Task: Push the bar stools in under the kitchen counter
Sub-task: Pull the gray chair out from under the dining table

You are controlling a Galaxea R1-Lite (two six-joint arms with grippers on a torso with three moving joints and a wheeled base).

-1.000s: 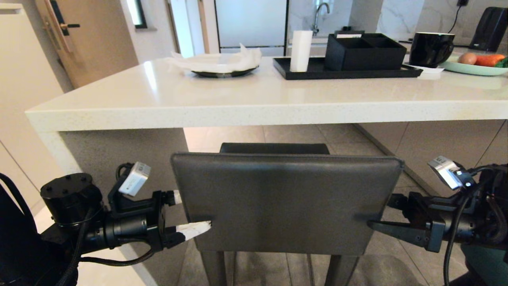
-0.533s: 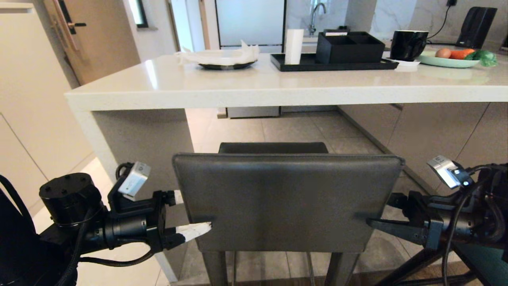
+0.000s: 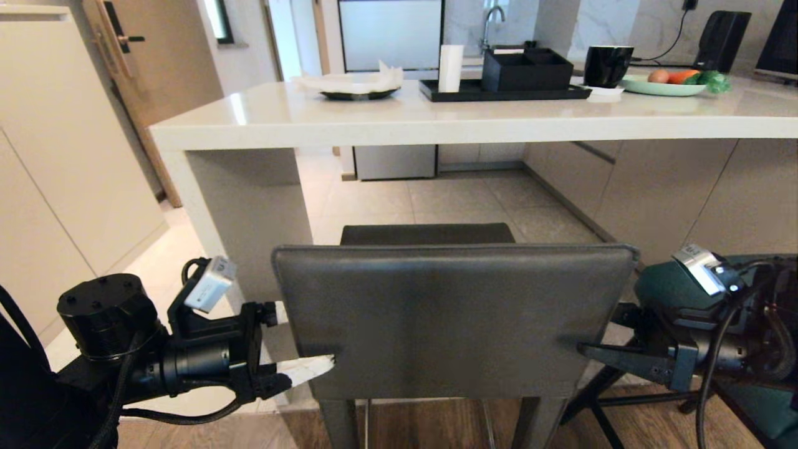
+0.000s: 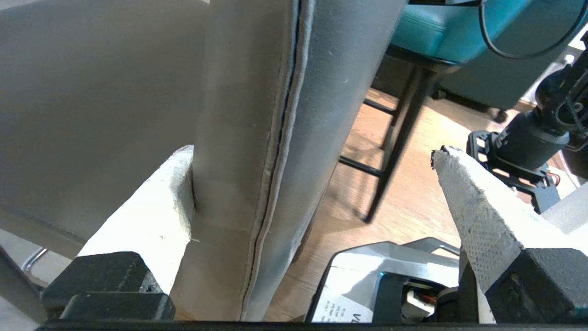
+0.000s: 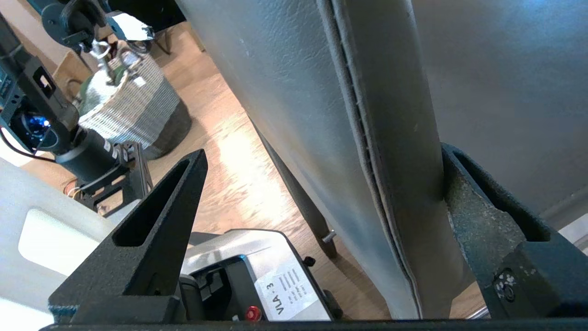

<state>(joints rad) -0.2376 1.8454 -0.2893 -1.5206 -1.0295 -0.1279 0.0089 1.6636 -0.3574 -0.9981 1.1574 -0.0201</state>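
Note:
The grey bar stool's low rectangular back (image 3: 455, 318) fills the middle of the head view, its seat (image 3: 427, 234) pointing at the white kitchen counter (image 3: 436, 121), which stands some way beyond it. My left gripper (image 3: 296, 340) is open and straddles the back's left edge (image 4: 239, 138); one white finger (image 4: 142, 216) lies against the seat-side face, the other finger (image 4: 477, 211) stands clear. My right gripper (image 3: 608, 333) is open and straddles the right edge (image 5: 390, 138) the same way. The teal bar stool (image 3: 667, 287) stands to the right, behind my right arm.
On the counter sit a plate with white cloth (image 3: 352, 84), a black tray (image 3: 499, 93) with boxes, a black mug (image 3: 608, 65) and a green plate of vegetables (image 3: 667, 84). A pale cabinet (image 3: 56, 187) stands left. A woven basket (image 5: 133, 105) sits on the wood floor.
The counter has drawn away and slid right in the head view, while the grey stool and both grippers kept their place in it. The teal stool and wood floor have come into view.

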